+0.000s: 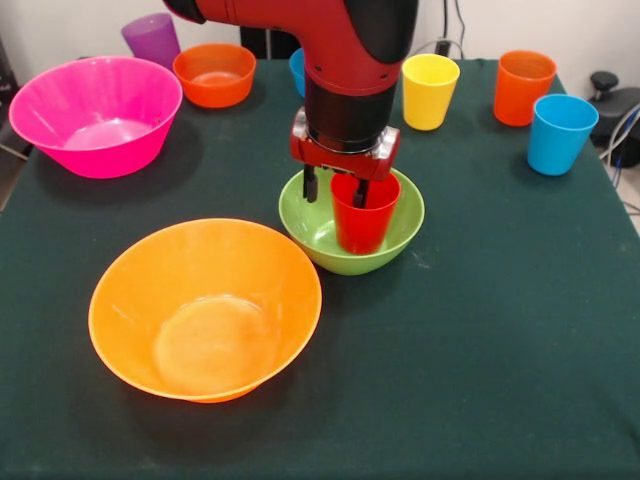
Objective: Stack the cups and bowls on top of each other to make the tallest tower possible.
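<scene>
The red cup (364,222) stands upright inside the lime green bowl (345,260) at the table's middle, forming a low tower. Directly above them my gripper (335,190) is open. One finger (310,185) hangs outside the cup's left wall and the other dips just inside its rim. The large yellow-orange bowl (205,310) sits front left and the pink bowl (95,115) far left. At the back stand the purple cup (152,40), small orange bowl (214,75), yellow cup (429,90), orange cup (523,87) and light blue cup (560,133).
A sliver of the blue bowl (297,70) shows behind the arm. The dark green tablecloth (480,350) covers the table. Cables and a black object (612,100) lie off the table's right edge.
</scene>
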You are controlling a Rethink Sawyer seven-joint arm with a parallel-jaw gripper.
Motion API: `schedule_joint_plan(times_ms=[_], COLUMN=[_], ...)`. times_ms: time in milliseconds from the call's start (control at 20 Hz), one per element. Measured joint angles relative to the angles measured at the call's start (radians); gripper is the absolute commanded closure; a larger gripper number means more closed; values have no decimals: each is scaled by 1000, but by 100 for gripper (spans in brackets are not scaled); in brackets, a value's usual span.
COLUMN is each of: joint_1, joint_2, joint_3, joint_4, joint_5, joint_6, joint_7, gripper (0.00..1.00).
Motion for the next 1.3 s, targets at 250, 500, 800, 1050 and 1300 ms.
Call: schedule_joint_plan(times_ms=[250,500,800,1050,1300], joint_1=[0,0,0,1,0], joint_2=[0,0,0,-9,-13], joint_3=[0,0,0,3,3], joint_4=[0,0,0,0,0], joint_5=[-4,-6,-5,-5,-6], joint_6=[0,0,0,0,0], joint_7=[0,0,0,0,0], gripper=[0,0,100,100,100])
